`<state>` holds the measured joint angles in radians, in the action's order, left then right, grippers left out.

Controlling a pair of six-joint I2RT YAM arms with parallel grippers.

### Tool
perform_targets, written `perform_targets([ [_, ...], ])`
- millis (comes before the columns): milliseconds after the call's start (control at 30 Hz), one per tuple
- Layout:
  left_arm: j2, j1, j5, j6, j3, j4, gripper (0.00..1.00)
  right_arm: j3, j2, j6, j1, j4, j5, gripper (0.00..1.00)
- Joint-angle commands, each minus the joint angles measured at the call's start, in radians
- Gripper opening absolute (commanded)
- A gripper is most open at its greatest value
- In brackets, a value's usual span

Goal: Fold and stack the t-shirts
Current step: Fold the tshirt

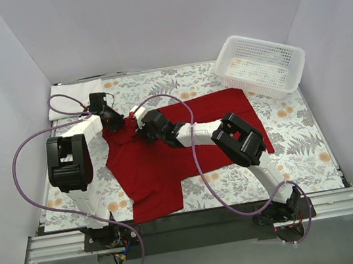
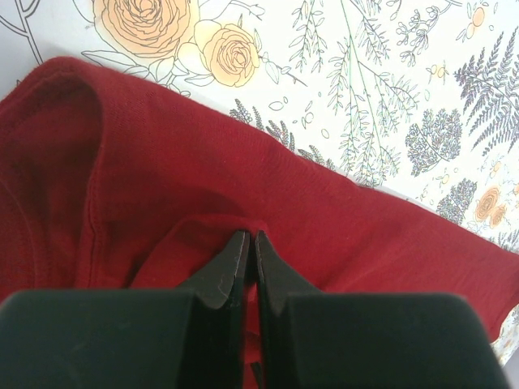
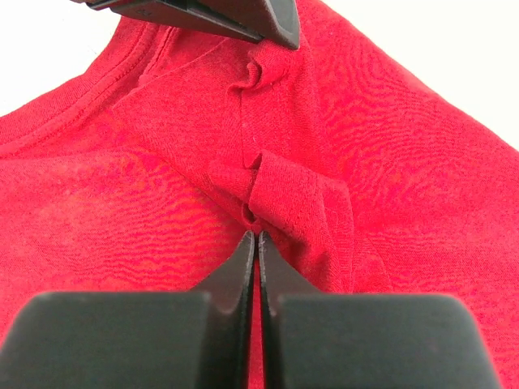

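The deep red t-shirt [image 1: 166, 153] lies spread and rumpled across the middle of the floral cloth. My left gripper [image 1: 115, 122] is at its far left edge, shut on a pinch of red cloth [image 2: 211, 227]. My right gripper [image 1: 143, 131] is just to its right near the collar, shut on a small fold of the red t-shirt [image 3: 276, 203]. The tip of the left gripper [image 3: 268, 20] shows at the top of the right wrist view. The folded white t-shirt [image 1: 71, 93] lies flat at the far left corner.
A white plastic mesh basket [image 1: 260, 63] stands at the far right corner. White walls close in the table on three sides. The floral tablecloth [image 1: 296, 134] shows bare to the right of the red shirt.
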<state>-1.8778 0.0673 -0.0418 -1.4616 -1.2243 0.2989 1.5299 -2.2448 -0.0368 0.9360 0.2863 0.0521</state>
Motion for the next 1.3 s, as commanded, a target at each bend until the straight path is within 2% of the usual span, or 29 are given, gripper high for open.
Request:
perform_targets([
  [0,0.017,-0.004,-0.006,0.01,-0.004,-0.001,0.0,0.027,0.016,-0.014,-0.006,0.014,-0.009,0.01],
  [167,0.06,-0.004,0.013,0.001,0.005,0.022,0.0,-0.023,0.074,0.006,-0.006,0.014,-0.032,0.01],
  [400,0.215,-0.004,0.083,-0.019,0.06,0.111,0.0,-0.138,0.21,0.034,-0.011,0.007,-0.104,0.01],
  [667,0.48,0.002,0.043,-0.077,0.23,0.164,0.0,-0.251,0.315,0.12,-0.023,-0.029,-0.184,0.01],
  [933,0.664,0.032,-0.015,-0.158,0.397,0.217,0.0,-0.31,0.363,0.169,-0.042,-0.07,-0.261,0.01],
  [1267,0.678,0.062,-0.029,-0.195,0.514,0.212,0.0,-0.375,0.438,0.213,-0.115,-0.136,-0.365,0.01],
])
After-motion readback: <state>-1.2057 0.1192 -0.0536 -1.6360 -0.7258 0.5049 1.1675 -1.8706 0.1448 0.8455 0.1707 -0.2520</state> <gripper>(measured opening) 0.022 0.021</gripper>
